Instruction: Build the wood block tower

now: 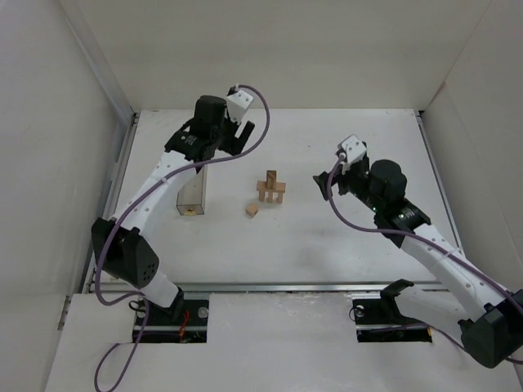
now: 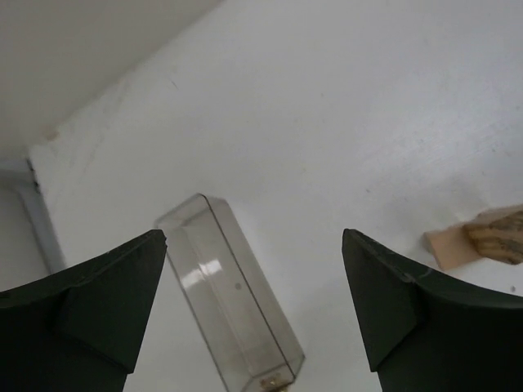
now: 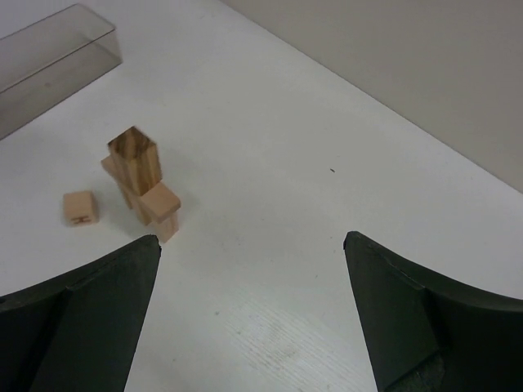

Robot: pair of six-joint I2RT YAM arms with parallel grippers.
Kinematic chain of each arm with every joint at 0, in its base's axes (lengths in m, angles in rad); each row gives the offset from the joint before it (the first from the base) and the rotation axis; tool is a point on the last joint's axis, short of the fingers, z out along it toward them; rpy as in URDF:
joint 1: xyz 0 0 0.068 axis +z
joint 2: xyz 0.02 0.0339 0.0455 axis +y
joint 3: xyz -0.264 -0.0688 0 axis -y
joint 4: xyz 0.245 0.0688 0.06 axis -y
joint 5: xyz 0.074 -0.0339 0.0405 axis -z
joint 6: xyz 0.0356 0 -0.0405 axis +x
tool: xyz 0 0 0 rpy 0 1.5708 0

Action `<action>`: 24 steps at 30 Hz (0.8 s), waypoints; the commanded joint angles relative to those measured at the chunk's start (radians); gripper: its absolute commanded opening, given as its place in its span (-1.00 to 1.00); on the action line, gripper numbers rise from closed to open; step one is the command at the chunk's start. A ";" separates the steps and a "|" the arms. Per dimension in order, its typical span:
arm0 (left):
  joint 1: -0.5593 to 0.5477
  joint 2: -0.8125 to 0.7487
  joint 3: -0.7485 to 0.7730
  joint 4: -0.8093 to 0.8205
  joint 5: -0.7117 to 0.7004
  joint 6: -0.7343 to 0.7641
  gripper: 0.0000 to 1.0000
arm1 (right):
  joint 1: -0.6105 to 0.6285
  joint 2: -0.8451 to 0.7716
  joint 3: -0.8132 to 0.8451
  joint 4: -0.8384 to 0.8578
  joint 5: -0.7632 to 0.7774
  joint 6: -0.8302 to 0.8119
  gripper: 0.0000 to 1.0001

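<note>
Both the left claw and the right claw hung spread and empty. The tower stood mid-way across the bench, with 1 loose cube just beside it. A wide claw reaching for that cube could clip and topple the tower, which was smooth, light, square-edged tan wood with nothing binding it.

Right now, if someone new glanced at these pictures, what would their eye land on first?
A small tower of tan wood blocks stands in the middle of the table, one loose cube lying apart at its near left. A clear plastic box sits farther left. The left gripper and right gripper hang open and empty, one on each side.
</note>
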 commanded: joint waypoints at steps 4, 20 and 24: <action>0.001 -0.044 -0.313 -0.066 0.212 -0.154 0.56 | -0.006 0.081 0.139 -0.024 0.167 0.135 1.00; -0.180 -0.018 -0.576 0.157 0.223 -0.162 0.63 | -0.006 -0.014 0.045 0.023 0.158 0.144 1.00; -0.200 0.028 -0.576 0.204 0.123 -0.189 0.59 | -0.006 -0.037 0.045 0.014 0.181 0.144 1.00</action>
